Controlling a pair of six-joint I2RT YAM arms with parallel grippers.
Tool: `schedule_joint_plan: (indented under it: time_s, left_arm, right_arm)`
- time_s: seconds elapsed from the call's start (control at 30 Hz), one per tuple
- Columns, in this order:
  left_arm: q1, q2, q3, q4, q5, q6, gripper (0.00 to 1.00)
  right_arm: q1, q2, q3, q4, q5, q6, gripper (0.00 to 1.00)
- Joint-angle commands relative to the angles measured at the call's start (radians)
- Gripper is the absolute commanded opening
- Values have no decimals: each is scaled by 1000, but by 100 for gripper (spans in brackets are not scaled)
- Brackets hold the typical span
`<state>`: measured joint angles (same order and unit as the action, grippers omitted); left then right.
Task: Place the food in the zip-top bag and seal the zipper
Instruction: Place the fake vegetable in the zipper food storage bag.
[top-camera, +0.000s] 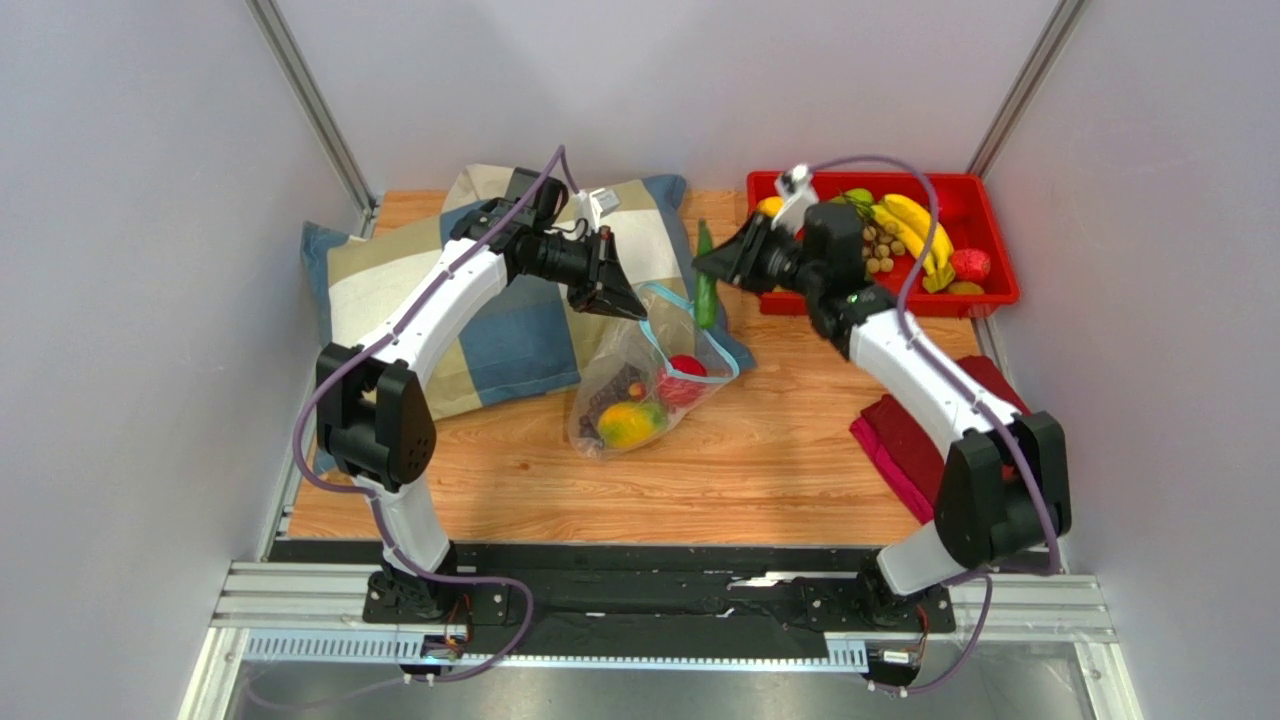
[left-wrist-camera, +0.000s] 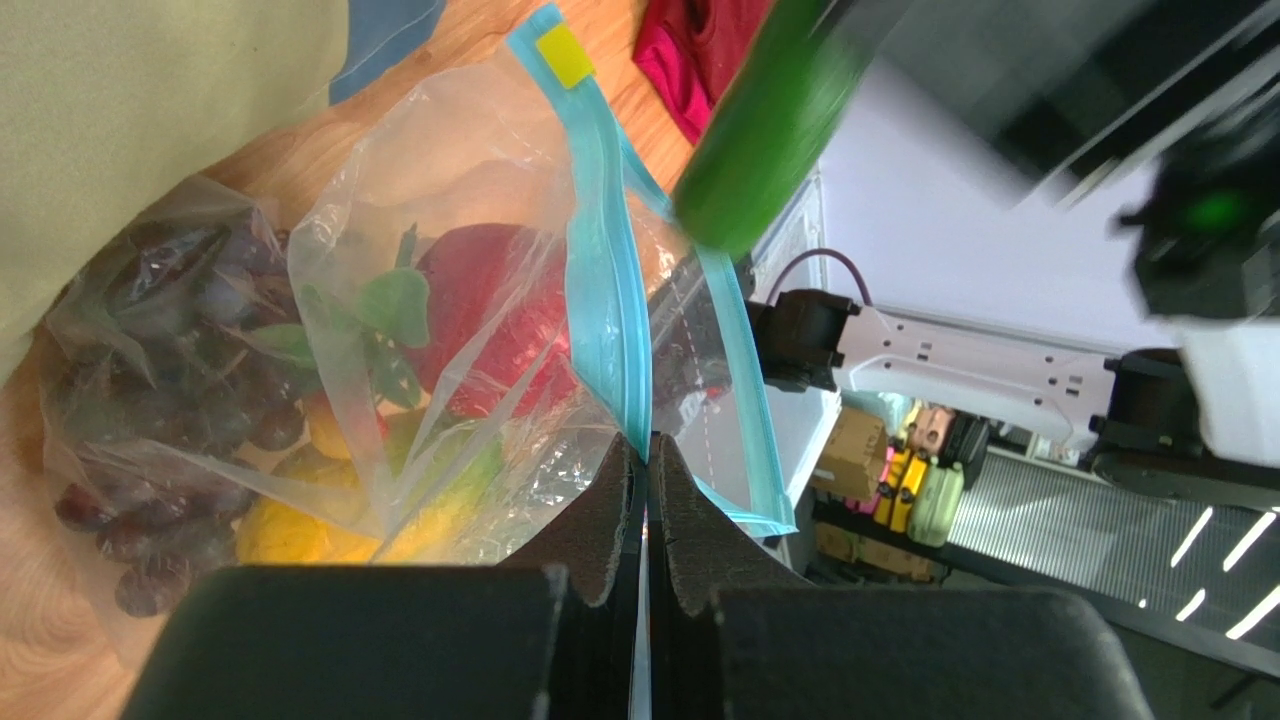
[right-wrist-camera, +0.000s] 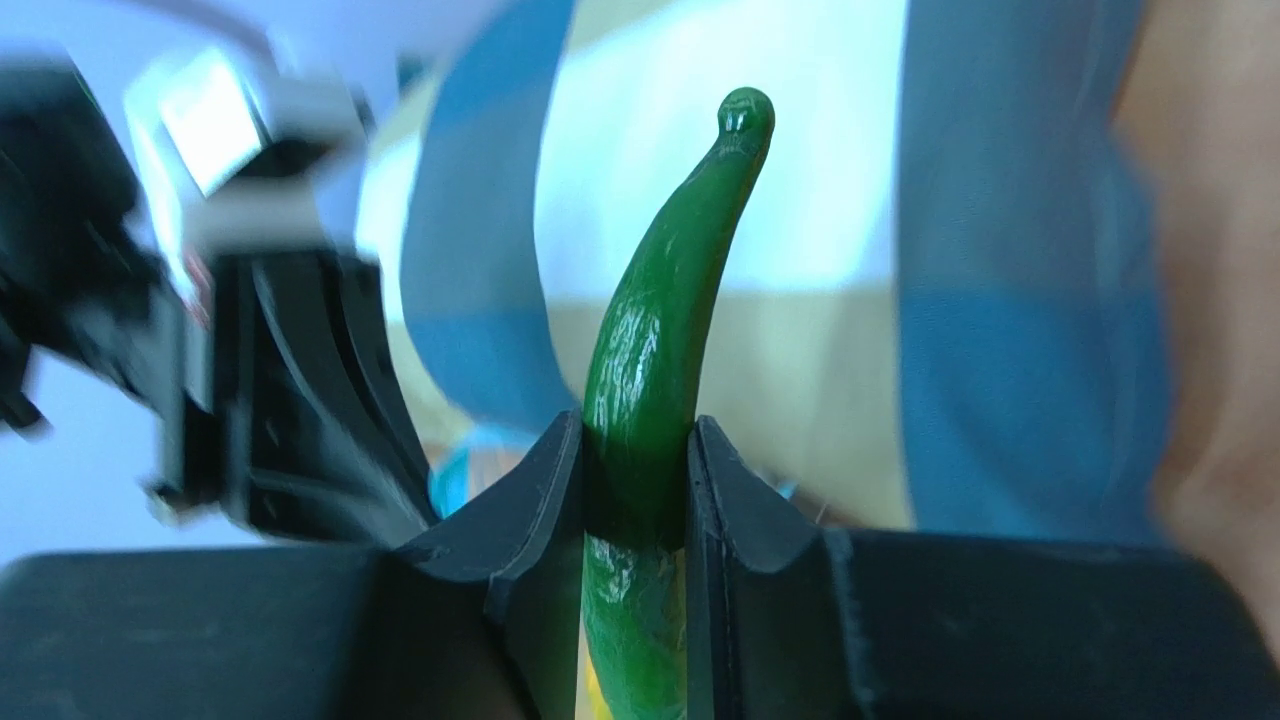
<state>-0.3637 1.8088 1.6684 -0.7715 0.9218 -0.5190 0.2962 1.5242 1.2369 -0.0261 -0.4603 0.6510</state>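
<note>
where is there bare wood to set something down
Bare wood: the near strip between the zip-top bag and the arm bases, and the gap between bag and dark red cloth. Crowded at the back: cushion, red bin, left claw and right claw at the bag mouth.

Zip-top bag (left-wrist-camera: 451, 150): clear plastic film, crinkled, glossy. Green pepper (right-wrist-camera: 661, 345): smooth, shiny plastic. Table (top-camera: 781, 450): wood, visible grain. Cushion (top-camera: 511, 330): matt cloth. Crate (top-camera: 962, 180): red hard plastic. Folded dark red cloth (top-camera: 902, 438): matt.
</note>
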Motion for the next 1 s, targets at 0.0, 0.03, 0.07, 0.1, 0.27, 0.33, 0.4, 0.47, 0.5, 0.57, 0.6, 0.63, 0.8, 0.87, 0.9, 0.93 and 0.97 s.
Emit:
schedule_joint_plan:
  time_s: [0.0,0.03,0.07,0.1,0.27,0.33,0.4,0.47,0.5,0.57,0.6,0.63,0.8,0.87,0.9,0.93,0.97]
  left_arm:
    - [9,-49,-18,61,15,-24,0]
    - [9,-51,-21,72,17,-29,0]
    - [9,-52,-30,78,17,-32,0]
    - [9,-57,-36,86,17,-42,0]
    - [9,-77,-62,121,15,-61,0]
    - [9,-85,-67,123,14,-59,0]
    - [9,-95,-81,130,15,-62,0]
    - [9,-98,-88,138,14,-65,0]
    - [9,-101,-90,141,14,-67,0]
    - [9,-101,-87,144,17,-69,0]
    - [11,-103,-85,144,15,-69,0]
    - [11,-103,-84,144,17,-69,0]
    - [19,-120,-85,143,15,-61,0]
    - [26,-126,-88,141,15,-59,0]
    - [28,-132,-91,138,15,-56,0]
    - [28,-137,-93,135,14,-55,0]
    - [31,-143,-98,135,14,-53,0]
  right_arm:
    - [116,-159,-198,256,187,-8,0]
    - [157,-195,-221,273,192,-20,0]
    - [176,-208,-240,285,201,-49,0]
    - [191,-217,-276,284,207,-59,0]
    - [241,-191,-318,204,161,-71,0]
    - [242,-179,-307,163,144,-71,0]
    - [244,-161,-297,108,118,-82,0]
    - [244,-156,-298,89,98,-83,0]
    - [244,-151,-301,92,62,-86,0]
    - [244,-138,-294,85,6,-103,0]
    - [244,-128,-281,69,-55,-108,0]
    - [245,-104,-265,54,-92,-135,0]
    - [250,-75,-166,-96,-266,-327,14]
    - [250,-84,-152,-182,-290,-451,23]
    - [248,-88,-145,-219,-297,-488,24]
    - [248,-90,-131,-254,-304,-535,23]
    - [250,-102,-128,-315,-301,-600,23]
